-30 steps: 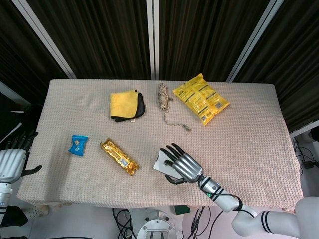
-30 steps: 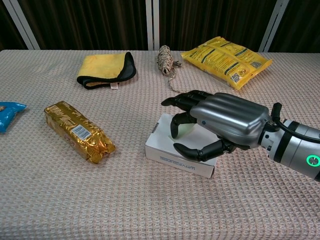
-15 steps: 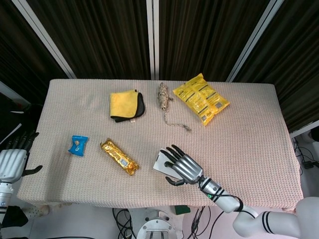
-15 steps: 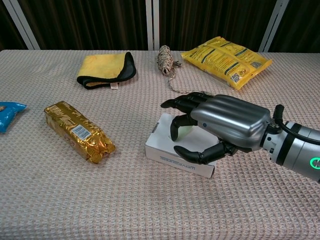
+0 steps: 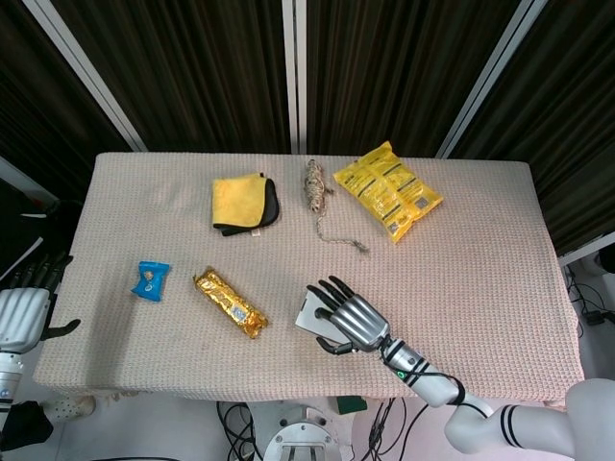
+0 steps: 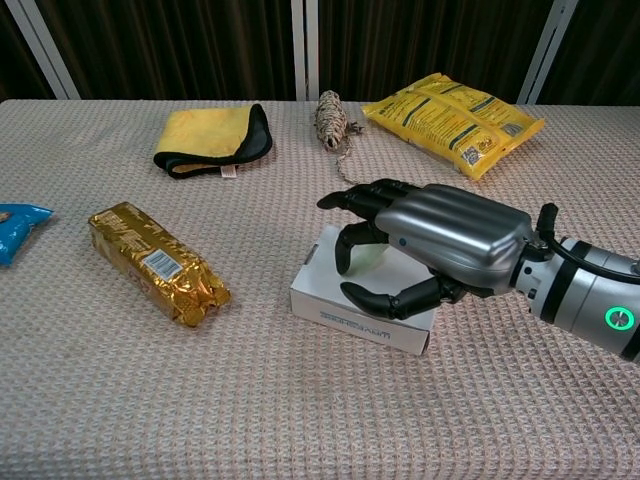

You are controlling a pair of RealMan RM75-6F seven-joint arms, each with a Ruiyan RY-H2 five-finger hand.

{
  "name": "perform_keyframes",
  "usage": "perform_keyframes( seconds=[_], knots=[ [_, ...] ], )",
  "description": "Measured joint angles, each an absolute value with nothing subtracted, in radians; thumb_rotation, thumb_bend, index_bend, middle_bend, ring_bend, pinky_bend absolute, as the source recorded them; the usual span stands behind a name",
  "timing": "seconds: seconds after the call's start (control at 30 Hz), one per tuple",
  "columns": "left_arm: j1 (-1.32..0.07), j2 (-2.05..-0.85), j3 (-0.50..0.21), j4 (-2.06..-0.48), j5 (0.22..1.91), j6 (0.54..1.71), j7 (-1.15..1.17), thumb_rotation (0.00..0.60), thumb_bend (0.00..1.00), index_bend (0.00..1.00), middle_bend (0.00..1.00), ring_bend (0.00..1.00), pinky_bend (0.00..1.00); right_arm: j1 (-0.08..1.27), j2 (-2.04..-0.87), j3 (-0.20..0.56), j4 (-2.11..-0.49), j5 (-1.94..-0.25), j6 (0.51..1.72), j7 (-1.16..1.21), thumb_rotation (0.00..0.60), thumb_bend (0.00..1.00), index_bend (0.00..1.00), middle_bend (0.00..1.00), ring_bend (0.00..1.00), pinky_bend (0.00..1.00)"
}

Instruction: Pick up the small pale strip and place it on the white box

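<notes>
- Right hand (image 6: 430,245) sits over the white box (image 6: 330,300), near the surface's front edge; fingers curled down around a small pale strip (image 6: 366,259) against the box top.
- Strip lies directly under the palm, mostly hidden; long axis not readable.
- Whether the fingers pinch it or merely cage it: cannot tell.
- Left hand (image 5: 21,312) is off the surface's left edge, holding nothing, fingers apart, well apart from the box.

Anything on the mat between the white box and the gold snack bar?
Nothing: in the chest view the woven mat between the white box and the gold snack bar is bare. The head view agrees.
</notes>
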State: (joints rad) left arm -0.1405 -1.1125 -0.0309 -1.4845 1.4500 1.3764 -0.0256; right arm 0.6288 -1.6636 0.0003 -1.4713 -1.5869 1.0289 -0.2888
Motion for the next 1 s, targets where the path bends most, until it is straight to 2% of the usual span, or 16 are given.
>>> perform_keyframes(
  seconds=[1.0],
  knots=[
    [-0.141, -1.109, -0.032, -1.483, 1.451, 1.376, -0.029, 0.6, 0.05, 0.1, 0.07, 0.0, 0.09, 0.632, -1.696, -0.004, -1.43, -1.614, 1.059, -0.253, 0.154, 0.45, 0.36, 0.0, 0.0, 0.0]
  ],
)
